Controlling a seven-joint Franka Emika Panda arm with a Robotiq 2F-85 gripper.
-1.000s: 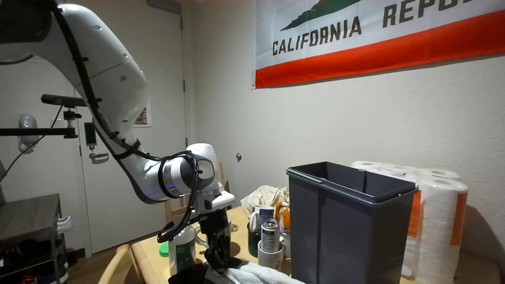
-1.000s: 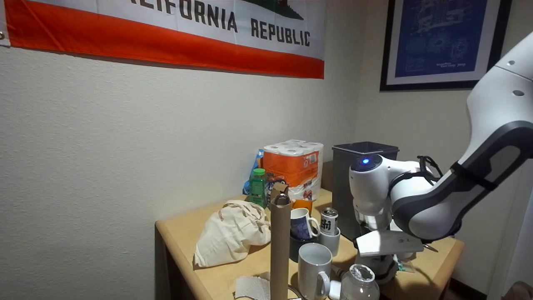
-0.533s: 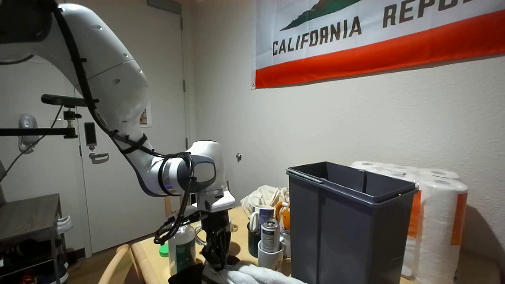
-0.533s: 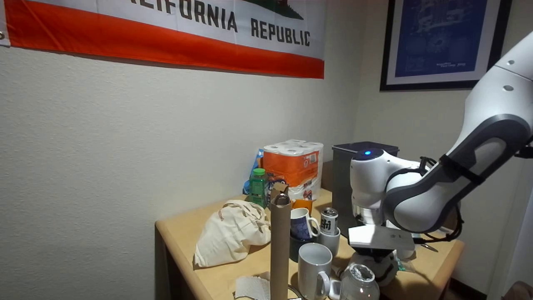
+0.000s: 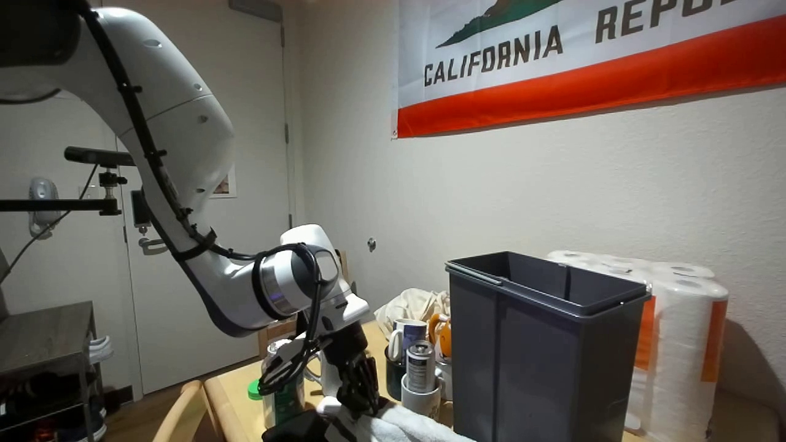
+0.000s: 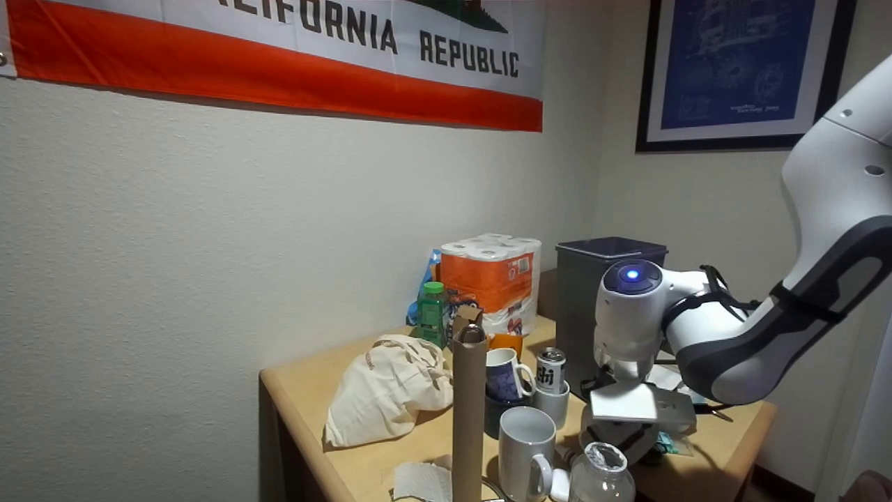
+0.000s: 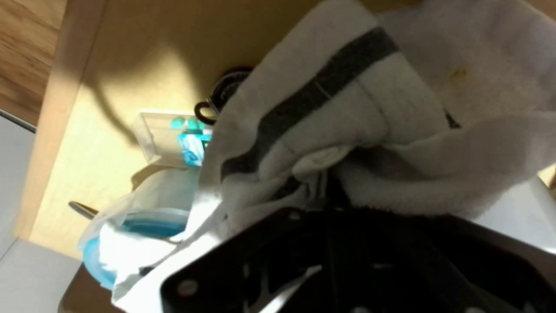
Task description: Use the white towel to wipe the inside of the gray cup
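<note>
Your gripper [image 7: 320, 195] had the white towel [image 7: 360, 117] pinched between its jaws, just below centre of the wrist view, cloth strung from lower left to upper right, and no view clearly gave you the gray cup, perhaps underneath!

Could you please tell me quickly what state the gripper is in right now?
Gripper: closed, holding a pinched fold of the white towel.
</note>
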